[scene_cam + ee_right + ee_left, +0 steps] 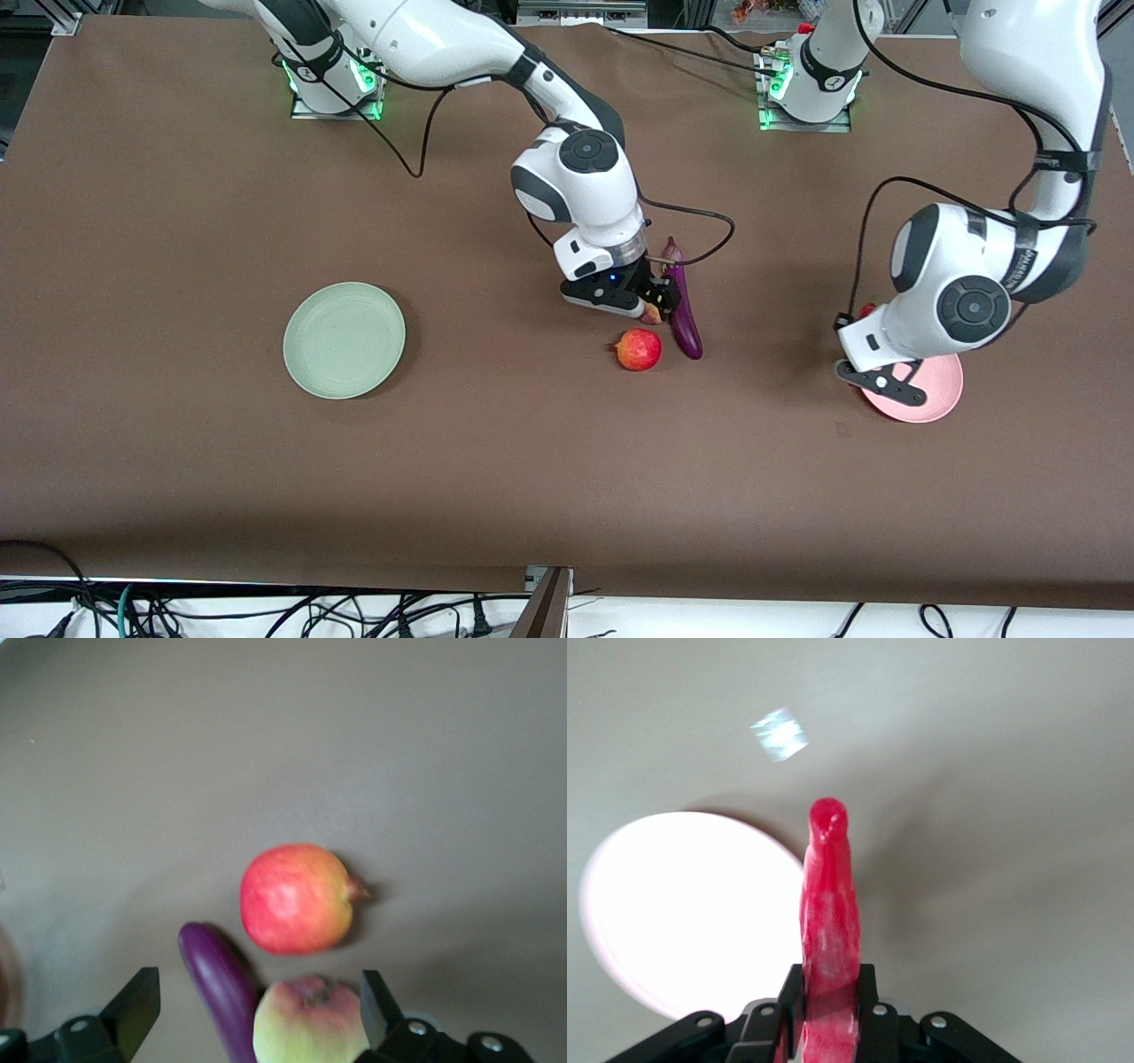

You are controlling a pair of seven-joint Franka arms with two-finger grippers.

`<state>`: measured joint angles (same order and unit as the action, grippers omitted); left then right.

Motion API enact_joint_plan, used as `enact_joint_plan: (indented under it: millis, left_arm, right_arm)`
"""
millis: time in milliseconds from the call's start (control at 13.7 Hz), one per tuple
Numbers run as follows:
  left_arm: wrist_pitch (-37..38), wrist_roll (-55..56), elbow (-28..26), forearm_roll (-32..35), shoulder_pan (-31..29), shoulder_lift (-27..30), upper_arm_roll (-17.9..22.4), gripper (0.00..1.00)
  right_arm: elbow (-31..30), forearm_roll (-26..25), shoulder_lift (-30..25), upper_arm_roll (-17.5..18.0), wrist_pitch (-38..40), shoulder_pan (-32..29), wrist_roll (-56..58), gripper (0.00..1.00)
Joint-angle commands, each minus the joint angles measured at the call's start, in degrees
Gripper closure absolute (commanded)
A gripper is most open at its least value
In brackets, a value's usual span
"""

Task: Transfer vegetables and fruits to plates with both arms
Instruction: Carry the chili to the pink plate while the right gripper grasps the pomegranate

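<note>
My left gripper (pixel 830 1010) is shut on the red chili pepper (pixel 830 904), which sticks out from the fingers. It hangs over the edge of the pink plate (pixel 930 394), which also shows in the left wrist view (pixel 682 904). In the front view these fingers are in sight. My right gripper (pixel 660 301) is open and well above the peach (pixel 310 1023) and the purple eggplant (pixel 221 983); both lie below its fingers. The peach (pixel 651 312) touches the eggplant (pixel 684 306). The red pomegranate (pixel 639 349) lies just nearer the camera and also shows in the right wrist view (pixel 297 899).
The pale green plate (pixel 344 339) sits bare toward the right arm's end of the table. Brown tabletop (pixel 532 461) surrounds everything. A black cable loops off the right arm's wrist above the eggplant's stem.
</note>
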<state>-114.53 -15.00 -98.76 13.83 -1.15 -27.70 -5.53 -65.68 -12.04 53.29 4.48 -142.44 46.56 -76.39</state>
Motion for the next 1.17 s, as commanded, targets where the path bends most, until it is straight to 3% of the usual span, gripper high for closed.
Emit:
enact_joint_plan:
  millis: [0, 219, 291, 364, 437, 802, 1093]
  left_arm:
    - [0.1, -7.75, 5.32, 3.48, -3.42, -5.5, -0.28, 0.94]
    - [-3.75, -11.88, 7.62, 5.77, -6.84, -10.42, -0.19, 0.94]
    - [-5.95, -13.55, 7.71, 5.86, -8.42, -11.31, -0.19, 0.87]
    - [-6.23, -14.35, 7.71, 5.69, -8.61, -11.32, -0.27, 0.54]
    - [-6.23, -14.44, 7.79, 5.51, -8.09, -11.32, -0.27, 0.01]
    - [-3.52, -14.27, 8.32, 4.72, -7.91, -10.62, -0.98, 0.0]
    - [-0.17, -13.83, 8.59, 4.63, -6.68, -9.56, -1.86, 0.0]
  right_arm:
    - [4.34, -4.55, 4.72, -3.07, -2.58, 2.57, 3.16, 0.0]
    - [4.42, -6.76, 5.33, -3.24, -2.84, 2.57, 4.49, 0.0]
    - [4.51, -7.46, 5.68, -3.59, -3.01, 2.57, 5.01, 0.0]
    - [4.86, -8.08, 6.3, -4.12, -3.19, 2.83, 5.63, 0.0]
    - [5.38, -9.13, 6.91, -4.73, -3.45, 3.27, 5.98, 0.0]
    - [8.02, -11.25, 10.34, -7.72, -6.27, 4.68, 6.07, 0.0]
    - [8.91, -11.42, 11.4, -8.17, -6.7, 4.94, 6.07, 0.0]
